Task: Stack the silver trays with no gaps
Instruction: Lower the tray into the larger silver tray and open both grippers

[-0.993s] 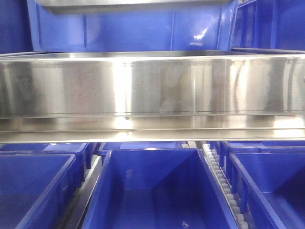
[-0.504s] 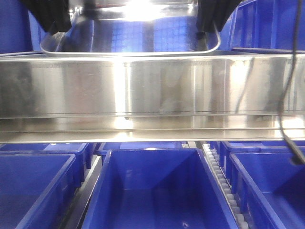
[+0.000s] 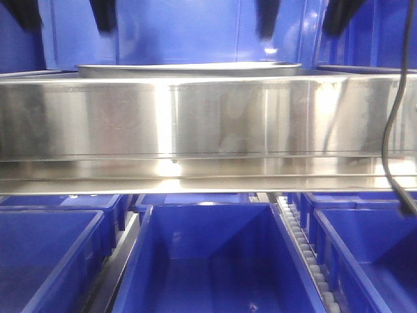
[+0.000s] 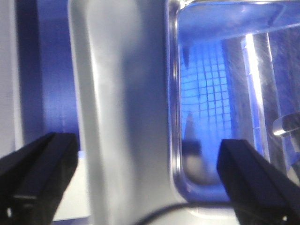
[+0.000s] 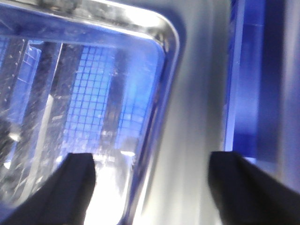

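Front-facing view: blue plastic bins (image 3: 208,261) fill the foreground under the long steel shelf rail (image 3: 208,124), and just behind the rail the silver tray (image 3: 189,68) lies low, only its rim showing, with dark finger tips hanging above it. Left wrist view shows the left end effector (image 4: 145,183) spread wide above the tray's rim and corner, touching nothing. Right wrist view shows the right end effector (image 5: 154,187) likewise spread over the opposite rim, a blue bin wall (image 5: 253,75) beyond
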Controlling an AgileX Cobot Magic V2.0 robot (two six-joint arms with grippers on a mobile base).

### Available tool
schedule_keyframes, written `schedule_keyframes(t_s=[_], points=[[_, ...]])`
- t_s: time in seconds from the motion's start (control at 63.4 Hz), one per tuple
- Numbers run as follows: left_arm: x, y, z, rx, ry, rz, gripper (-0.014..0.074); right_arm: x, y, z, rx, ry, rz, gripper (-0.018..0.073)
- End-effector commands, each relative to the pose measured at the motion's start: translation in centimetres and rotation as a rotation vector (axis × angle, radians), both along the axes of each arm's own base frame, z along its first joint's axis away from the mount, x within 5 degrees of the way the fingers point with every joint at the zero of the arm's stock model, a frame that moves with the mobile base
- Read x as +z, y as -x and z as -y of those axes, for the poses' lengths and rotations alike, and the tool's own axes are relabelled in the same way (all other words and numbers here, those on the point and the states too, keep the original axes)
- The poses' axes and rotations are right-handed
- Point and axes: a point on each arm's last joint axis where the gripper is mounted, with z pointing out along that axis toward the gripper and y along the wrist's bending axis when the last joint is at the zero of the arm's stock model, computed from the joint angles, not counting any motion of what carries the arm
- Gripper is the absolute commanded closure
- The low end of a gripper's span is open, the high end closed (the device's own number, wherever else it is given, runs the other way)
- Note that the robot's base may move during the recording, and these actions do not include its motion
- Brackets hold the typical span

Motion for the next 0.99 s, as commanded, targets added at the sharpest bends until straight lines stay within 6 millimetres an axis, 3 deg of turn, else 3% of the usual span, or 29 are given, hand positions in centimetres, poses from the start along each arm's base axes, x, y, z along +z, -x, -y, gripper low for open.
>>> schedule_keyframes(t_s=[0.0, 0.11, 0.205, 0.41, 0.457, 0.662, 0.977], points=[[5.2, 3.1, -0.9, -0.034, 0.069, 0.159, 0.0078, 4.7, 2.3, 1.3, 0.019, -0.048, 0.155, 0.0175], [7.3, 5.5, -1.4, -0.066, 0.107, 0.242, 0.0157, 7.1, 4.6, 2.1, 0.043, -0.078, 0.227, 0.0373], [8.3, 7.7, -1.8, -0.097, 0.125, 0.294, 0.0287, 8.5, 6.6, 2.8, 0.061, -0.092, 0.284, 0.0516], [8.6, 12.4, -3.3, -0.176, 0.183, 0.386, 0.0621, 10.0, 11.8, 4.8, 0.122, -0.149, 0.403, 0.0508], [8.1, 13.4, -3.5, -0.201, 0.199, 0.403, 0.0644, 9.9, 13.2, 5.4, 0.142, -0.166, 0.431, 0.0508], [6.0, 17.6, -4.7, -0.311, 0.29, 0.49, 0.0638, 6.7, 17.1, 7.7, 0.225, -0.18, 0.509, 0.0508], [0.8, 23.1, -6.8, -0.506, 0.523, 0.706, 0.0638, -1.0, 22.8, 11.4, 0.33, -0.266, 0.749, 0.0508]])
